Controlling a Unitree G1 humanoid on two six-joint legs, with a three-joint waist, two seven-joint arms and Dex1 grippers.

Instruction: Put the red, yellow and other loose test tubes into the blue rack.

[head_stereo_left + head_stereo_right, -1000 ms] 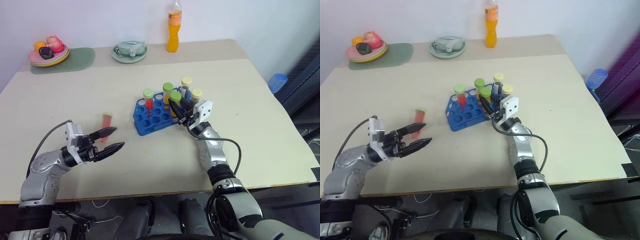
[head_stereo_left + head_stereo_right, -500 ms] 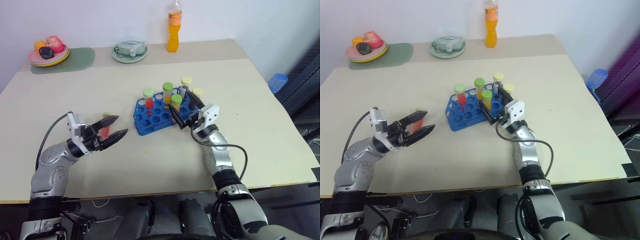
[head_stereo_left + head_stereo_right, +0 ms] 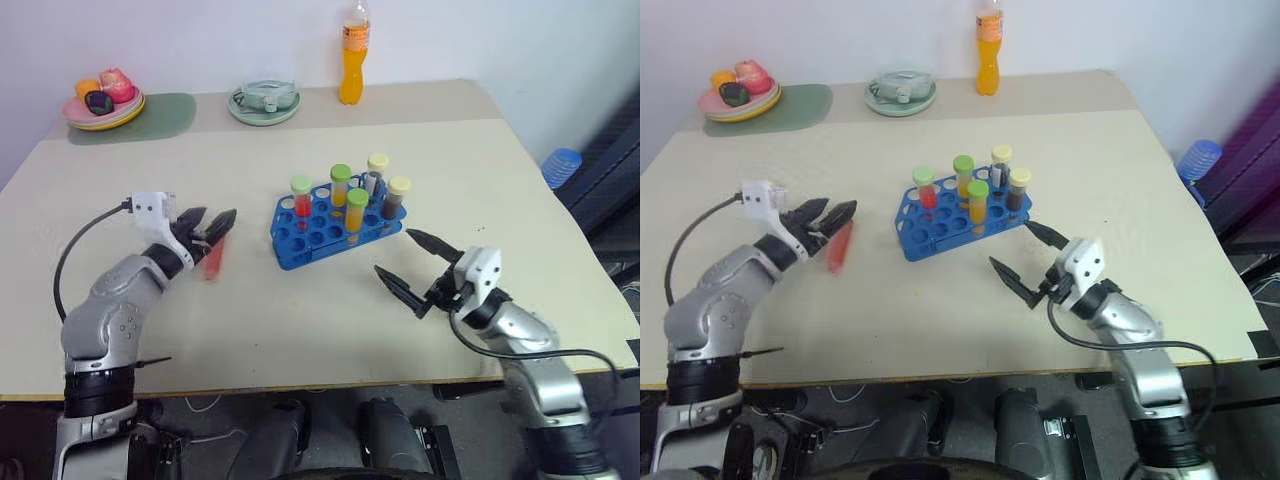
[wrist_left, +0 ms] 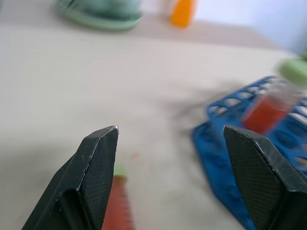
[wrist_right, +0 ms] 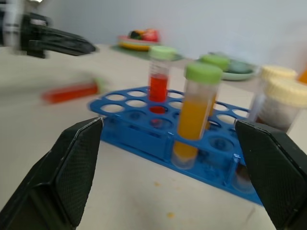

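Observation:
The blue rack (image 3: pixel 312 236) stands mid-table with several capped test tubes upright in it: a red one (image 3: pixel 302 198), two orange-yellow ones (image 3: pixel 355 213) and two cream-capped ones (image 3: pixel 396 197). A loose red tube (image 3: pixel 213 259) lies on the table to the rack's left; its green cap (image 4: pixel 119 169) faces my left gripper. My left gripper (image 3: pixel 212 222) is open, its fingers (image 4: pixel 98 163) spread above that tube's cap end without touching it. In front of the rack and to its right, my right gripper (image 3: pixel 394 252) is open and empty, pointing back at the rack.
An orange drink bottle (image 3: pixel 350 58) stands at the far edge. Beside it are a green dish (image 3: pixel 265 103) and a plate of fruit (image 3: pixel 103 102) on a green mat. A blue object (image 3: pixel 562 165) sits beyond the table's right edge.
My right gripper let go of a green-capped orange tube, now standing in the rack, and drew back to the front right. My left gripper moved forward over the loose red tube.

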